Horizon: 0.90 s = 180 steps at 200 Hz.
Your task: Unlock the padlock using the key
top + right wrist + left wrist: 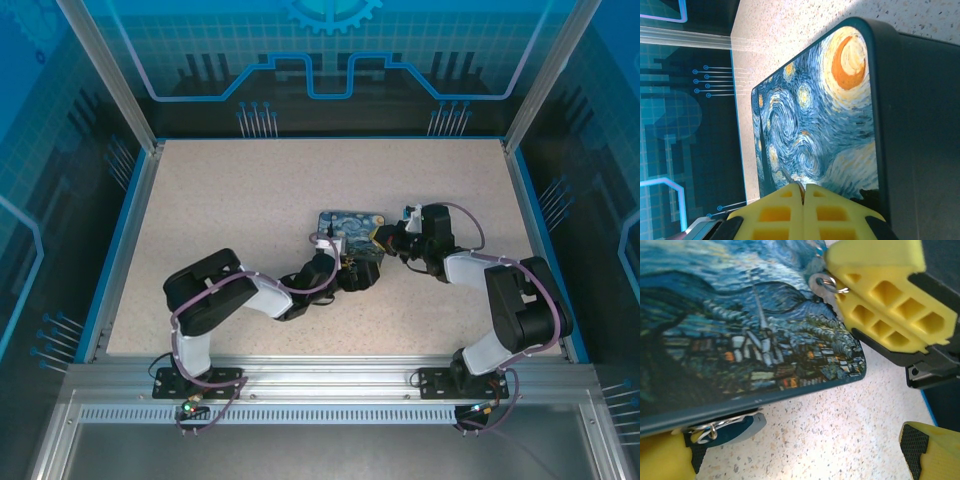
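Observation:
My right gripper (804, 187) is shut on the key (791, 178), a thin dark metal sliver poking out from between the yellow fingertips over the swirl-painted box (810, 115). In the left wrist view the key's head and small wire ring (821, 283) show at the tip of the right gripper's fingers (880, 305), at the box's corner. My left gripper (795, 452) stands open just in front of the box (740, 330), with bare table between its pads. I cannot pick out the padlock. From above, both grippers (360, 272) (384, 240) meet at the box (350, 222).
A small teal rounded tab with a wire ring (722, 426) sticks out under the box's near edge by my left finger (662, 457). The speckled table (250, 190) is walled by blue rails and glass panels on the left, right and far sides.

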Available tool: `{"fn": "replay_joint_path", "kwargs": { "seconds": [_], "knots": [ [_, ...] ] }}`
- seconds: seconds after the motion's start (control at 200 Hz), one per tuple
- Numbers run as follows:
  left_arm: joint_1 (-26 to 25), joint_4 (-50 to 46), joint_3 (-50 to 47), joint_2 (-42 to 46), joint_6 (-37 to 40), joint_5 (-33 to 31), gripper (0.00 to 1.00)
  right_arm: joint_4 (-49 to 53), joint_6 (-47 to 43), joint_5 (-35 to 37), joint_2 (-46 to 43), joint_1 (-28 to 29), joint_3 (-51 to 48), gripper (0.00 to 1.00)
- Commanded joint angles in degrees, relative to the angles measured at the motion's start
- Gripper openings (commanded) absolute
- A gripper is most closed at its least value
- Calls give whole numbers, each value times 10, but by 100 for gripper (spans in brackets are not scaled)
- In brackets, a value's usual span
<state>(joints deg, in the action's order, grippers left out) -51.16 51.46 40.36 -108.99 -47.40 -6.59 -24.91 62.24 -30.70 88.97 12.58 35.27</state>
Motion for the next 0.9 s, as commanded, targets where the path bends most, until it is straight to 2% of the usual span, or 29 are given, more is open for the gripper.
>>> {"fn": "replay_joint_path", "kwargs": {
  "seconds": [0.0,0.2,0.415,0.62,0.895],
  "knots": [
    [4,78,-12,-27,-54,7,98,5,-10,-10,4,-5,10,0],
    [3,90,-18,-45,-71,-4,95,10,-13,-12,1,-5,13,0],
    [-6,128,-25,-36,-86,-17,86,13,-15,-12,2,-5,14,0],
    [-20,90,-16,-13,-67,-36,85,12,-16,-11,6,-5,14,0],
    [-20,132,-25,-45,-101,-70,80,11,-17,-16,9,-5,14,0]
  ]
}}
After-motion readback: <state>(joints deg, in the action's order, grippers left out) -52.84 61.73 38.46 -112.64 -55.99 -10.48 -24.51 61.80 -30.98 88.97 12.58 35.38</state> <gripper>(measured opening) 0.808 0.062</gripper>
